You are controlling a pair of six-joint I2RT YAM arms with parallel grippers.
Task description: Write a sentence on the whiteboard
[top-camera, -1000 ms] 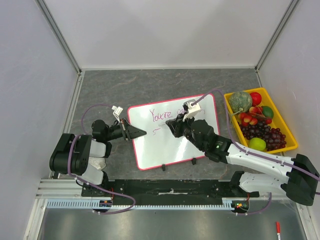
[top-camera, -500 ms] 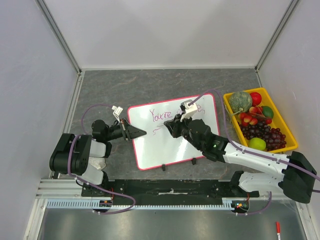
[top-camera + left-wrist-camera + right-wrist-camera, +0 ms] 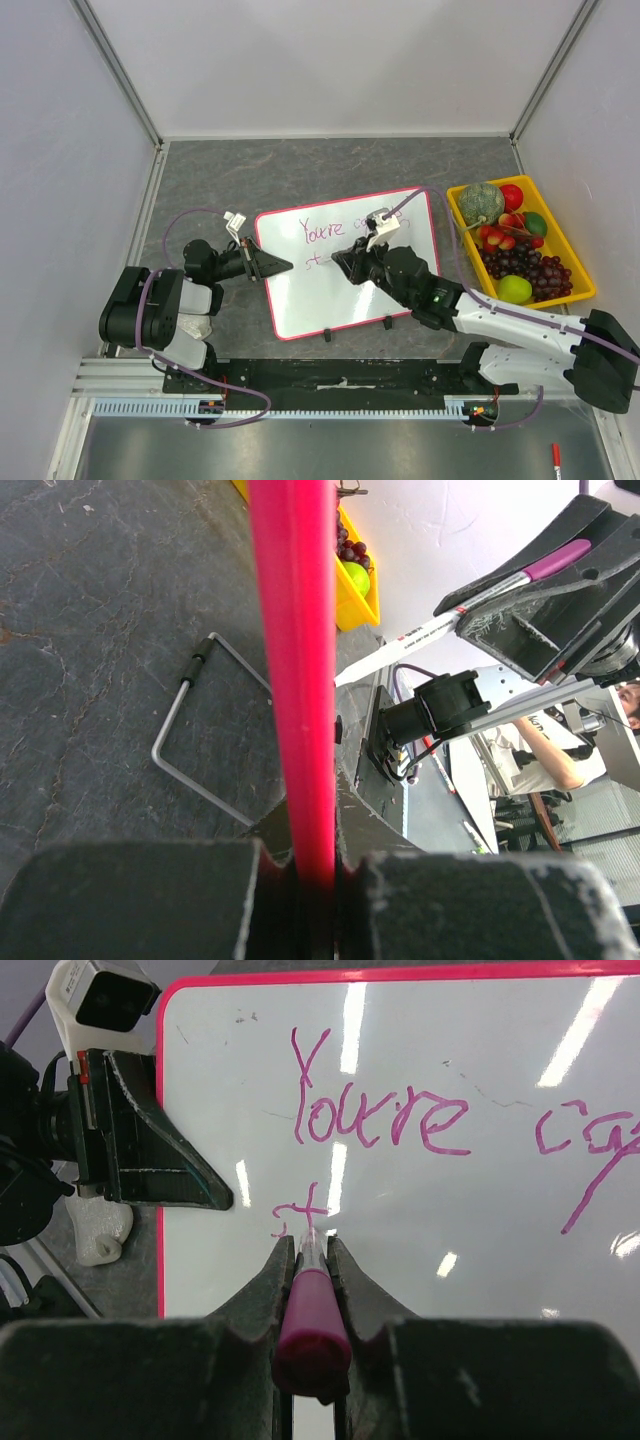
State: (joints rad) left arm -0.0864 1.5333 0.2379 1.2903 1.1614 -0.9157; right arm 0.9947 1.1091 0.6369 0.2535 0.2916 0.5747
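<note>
One whiteboard, two black clips on its near edge, one purple marker, one yellow fruit bin beside it.

desk: whiteboard lies at centre | sentence on board's far half | left tool at board's left rim | right tool over board's middle, marker tip on second line, below first word | bin with fruit just right of board

Bright overhead light, glare streaks on the whiteboard, foreground seemingly soft.
</note>
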